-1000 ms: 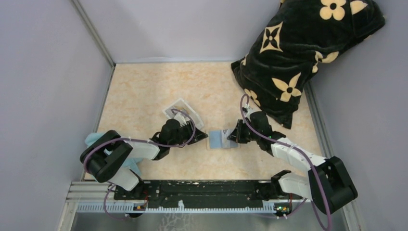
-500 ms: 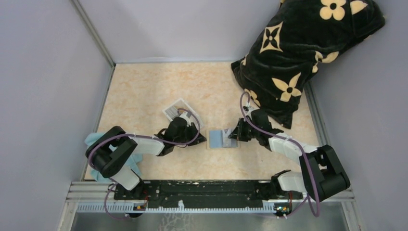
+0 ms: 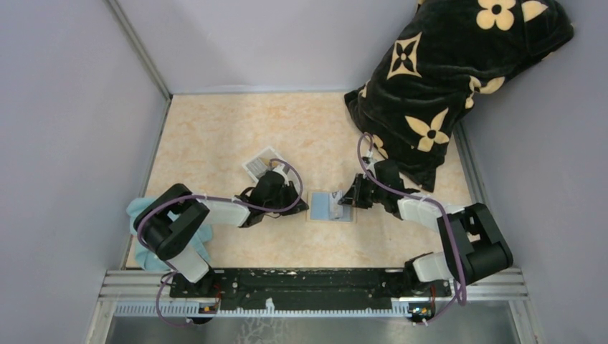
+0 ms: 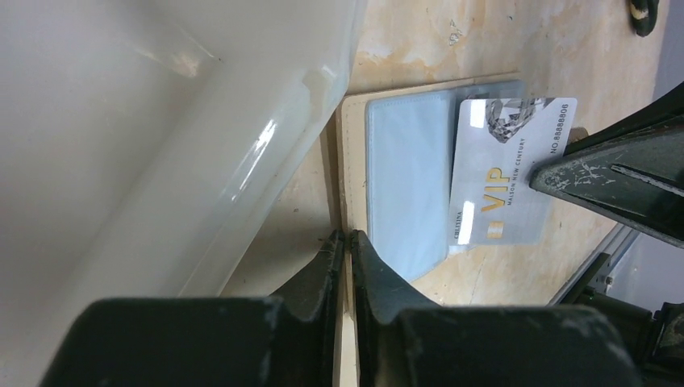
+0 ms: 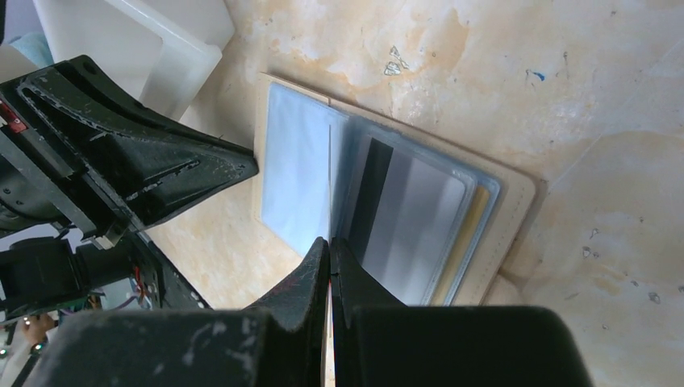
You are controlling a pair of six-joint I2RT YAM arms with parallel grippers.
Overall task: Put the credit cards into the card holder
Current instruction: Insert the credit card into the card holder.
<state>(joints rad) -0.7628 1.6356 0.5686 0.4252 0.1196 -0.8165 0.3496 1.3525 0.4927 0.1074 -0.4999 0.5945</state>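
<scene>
My left gripper [image 4: 347, 239] has its jaws pinched nearly together on the tan edge of the card holder [image 4: 403, 185]. My right gripper [image 5: 330, 244] is clamped thinly on a silver VIP card [image 4: 508, 173] over the blue-grey lining. The holder lies open just beside the white plastic tray [image 4: 161, 121].

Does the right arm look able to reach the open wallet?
Probably yes: the right gripper, shut on the silver card, hangs over the card holder with nothing between, while the left gripper pinches its edge.

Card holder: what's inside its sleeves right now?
The card holder shows, through clear sleeves, a silvery card with a dark stripe and a tan-gold card's edge; anything beneath is covered. Whether the VIP card is in yet is unclear.
</scene>
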